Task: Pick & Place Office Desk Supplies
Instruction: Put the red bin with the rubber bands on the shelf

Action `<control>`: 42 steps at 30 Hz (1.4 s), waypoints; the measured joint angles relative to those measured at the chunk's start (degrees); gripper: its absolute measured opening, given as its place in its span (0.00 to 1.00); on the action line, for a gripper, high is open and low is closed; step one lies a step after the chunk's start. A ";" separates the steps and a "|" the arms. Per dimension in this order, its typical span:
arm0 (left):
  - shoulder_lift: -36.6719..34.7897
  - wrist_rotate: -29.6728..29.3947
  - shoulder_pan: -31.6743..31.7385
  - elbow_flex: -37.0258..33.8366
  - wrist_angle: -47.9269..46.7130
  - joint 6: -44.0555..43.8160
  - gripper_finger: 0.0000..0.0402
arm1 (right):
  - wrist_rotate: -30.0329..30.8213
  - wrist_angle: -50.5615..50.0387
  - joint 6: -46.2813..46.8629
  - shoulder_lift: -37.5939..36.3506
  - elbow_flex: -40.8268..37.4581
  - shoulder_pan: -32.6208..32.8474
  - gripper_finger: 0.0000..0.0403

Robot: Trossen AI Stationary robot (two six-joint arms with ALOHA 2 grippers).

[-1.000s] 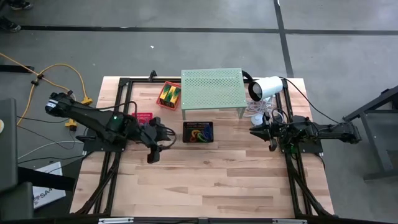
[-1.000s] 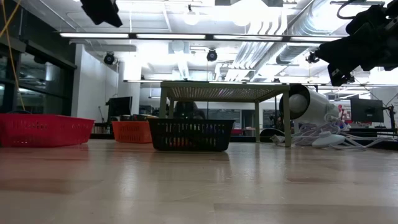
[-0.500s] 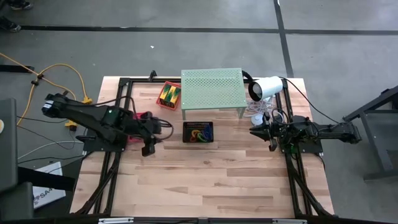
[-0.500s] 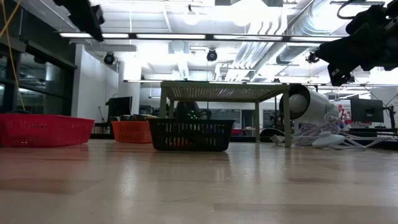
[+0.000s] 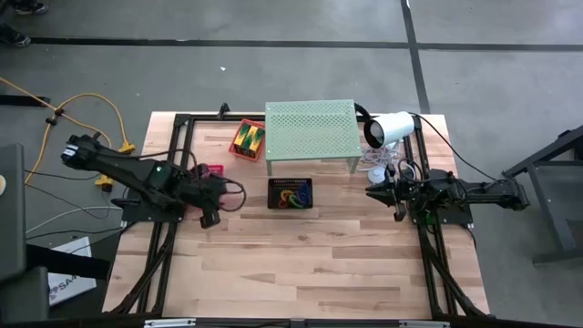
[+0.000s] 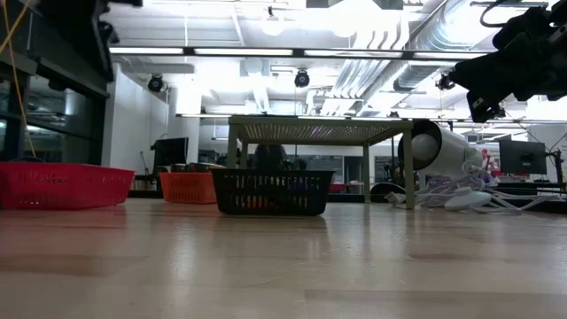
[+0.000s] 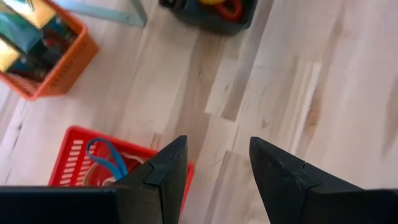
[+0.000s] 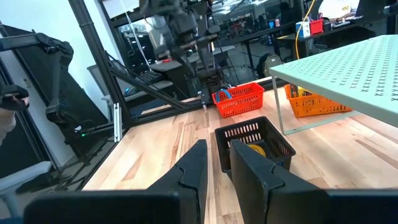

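left pincer (image 7: 214, 165): fingers parted, nothing between them; bare worktop (image 7: 280, 93) in the gap. now drawn back toward the left edge and hanging just over the near rim of the red basket (image 7: 84, 163), having swung away from the black basket (image 5: 290, 193) over the last second. blue loop (image 7: 107, 155) lying inside the red basket, with pale bands beside it. orange basket (image 7: 43, 53) further off, holding the yellow-and-green wedge pieces (image 5: 247, 138), next to the pale-green perforated shelf (image 5: 311, 131). black basket in mid-worktop with orange and red loops (image 7: 225, 7) and more coloured loops inside.

right pincer (image 8: 217, 163): narrow gap between fingers, nothing held; parked unmoved at the right side, facing the black basket, white lamp (image 5: 389, 128) just behind it.

judgement: empty retreat over the red basket reads as a drop-off finished or a fresh pick being lined up; cannot tell which. supplies already sorted into three baskets, none loose on the worktop as far as visible.
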 joint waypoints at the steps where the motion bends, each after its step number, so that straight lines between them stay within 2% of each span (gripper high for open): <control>1: 0.00 -0.08 -0.35 -1.10 0.04 -0.60 0.41 | 0.00 0.02 0.00 0.00 0.00 0.00 0.14; 12: 0.28 0.74 -1.42 -10.53 -0.18 -9.15 0.41 | 0.00 0.03 0.00 -0.01 0.00 0.00 0.14; 18: 2.11 4.66 -1.43 -11.84 -0.04 -9.65 0.41 | 0.00 0.04 0.00 0.00 0.00 0.00 0.14; 24: 4.87 5.01 -1.42 -12.28 -0.87 -9.54 0.41 | 0.00 0.04 0.00 0.00 0.00 0.00 0.14; 32: 6.51 5.03 -1.42 -12.28 -0.92 0.08 0.41 | 0.00 0.04 0.00 -0.01 0.00 0.00 0.14; 38: 2.93 5.01 -1.42 -12.28 -1.21 8.58 0.41 | 0.00 0.07 0.00 0.00 0.00 0.00 0.14; 42: 0.43 5.01 -1.42 -12.28 -1.38 9.92 0.41 | 0.00 0.05 0.00 0.00 0.00 0.00 0.14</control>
